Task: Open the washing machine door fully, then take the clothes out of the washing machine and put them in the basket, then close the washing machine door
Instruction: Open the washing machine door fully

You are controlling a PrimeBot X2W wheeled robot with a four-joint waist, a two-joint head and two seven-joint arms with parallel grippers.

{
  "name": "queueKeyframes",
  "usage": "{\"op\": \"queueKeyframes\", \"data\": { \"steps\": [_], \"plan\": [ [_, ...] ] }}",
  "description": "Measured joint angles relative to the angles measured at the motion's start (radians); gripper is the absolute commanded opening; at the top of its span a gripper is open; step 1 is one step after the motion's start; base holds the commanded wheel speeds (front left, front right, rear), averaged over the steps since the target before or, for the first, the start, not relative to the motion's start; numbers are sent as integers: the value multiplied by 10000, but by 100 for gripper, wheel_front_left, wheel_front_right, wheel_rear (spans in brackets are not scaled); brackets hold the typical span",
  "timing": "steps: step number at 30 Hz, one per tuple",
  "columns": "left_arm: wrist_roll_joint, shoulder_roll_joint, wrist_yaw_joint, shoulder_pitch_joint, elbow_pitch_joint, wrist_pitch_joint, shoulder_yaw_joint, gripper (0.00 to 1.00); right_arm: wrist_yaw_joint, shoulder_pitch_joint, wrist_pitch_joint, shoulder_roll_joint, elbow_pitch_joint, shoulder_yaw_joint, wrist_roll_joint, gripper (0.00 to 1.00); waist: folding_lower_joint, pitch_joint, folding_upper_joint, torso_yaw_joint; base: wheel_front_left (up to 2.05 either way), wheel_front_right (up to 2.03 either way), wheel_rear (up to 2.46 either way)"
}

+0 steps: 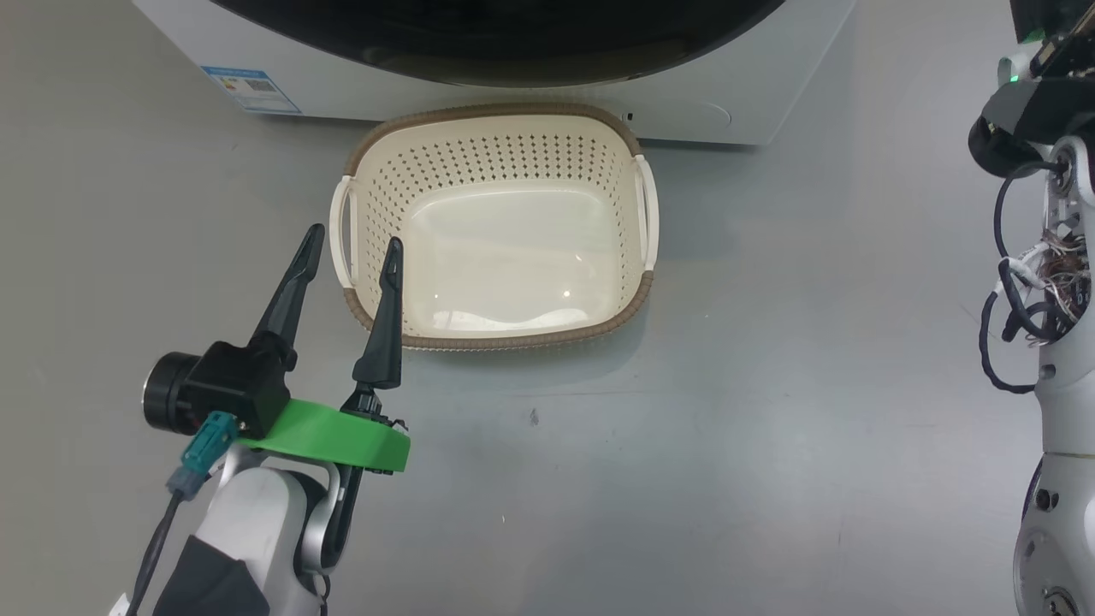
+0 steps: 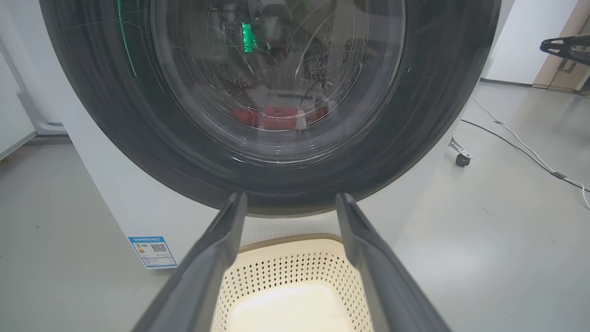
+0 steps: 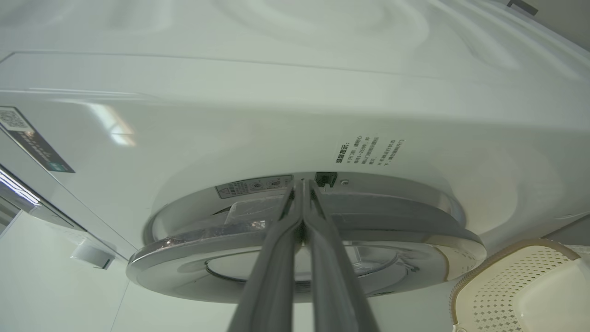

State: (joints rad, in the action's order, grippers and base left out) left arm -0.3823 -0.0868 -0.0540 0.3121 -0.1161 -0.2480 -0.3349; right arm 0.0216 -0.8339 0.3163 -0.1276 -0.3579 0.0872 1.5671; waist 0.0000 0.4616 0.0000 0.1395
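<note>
The washing machine (image 1: 770, 94) stands at the top of the head view, the black rim of its door (image 1: 496, 43) overhanging the basket (image 1: 496, 113). The cream basket sits empty on the floor before it. My left gripper (image 1: 356, 236) is open, hovering at the basket's left handle. In the left wrist view the open left gripper (image 2: 292, 197) points at the door (image 2: 438, 115); red clothes (image 2: 276, 116) show through its glass. My right gripper (image 3: 302, 184) is shut, tips at the seam between the door's rim (image 3: 184, 258) and the machine's front (image 3: 276, 115).
Grey floor surrounds the basket. My right arm (image 1: 1061, 257) with loose cables rises along the right edge. A blue label (image 1: 252, 90) marks the machine's lower left corner. A cable (image 2: 516, 143) and a caster (image 2: 461, 159) lie on the floor right of the machine.
</note>
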Motion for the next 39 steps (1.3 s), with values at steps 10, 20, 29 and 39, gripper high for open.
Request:
{"op": "queueKeyframes", "data": {
  "steps": [10,20,29,39],
  "plan": [
    [56,92,125,321,-50,-10,-186,100,-161,-1233,721,-314,-430,-508,-178,0,0,566,0,416,0,0,0],
    [65,161,240,533,-69,-12,-290,100,-259,-2177,1202,-564,-905,-729,-232,0,0,821,0,757,0,0,0],
    [86,245,255,633,-102,-13,-288,100,-504,-2891,1626,-644,-1358,-1005,-299,0,1,985,0,956,0,0,0],
    [88,334,255,768,-132,-38,-244,100,-410,-3367,2027,-748,-1730,-1083,-282,0,0,1133,0,1039,0,0,0]
  ]
}}
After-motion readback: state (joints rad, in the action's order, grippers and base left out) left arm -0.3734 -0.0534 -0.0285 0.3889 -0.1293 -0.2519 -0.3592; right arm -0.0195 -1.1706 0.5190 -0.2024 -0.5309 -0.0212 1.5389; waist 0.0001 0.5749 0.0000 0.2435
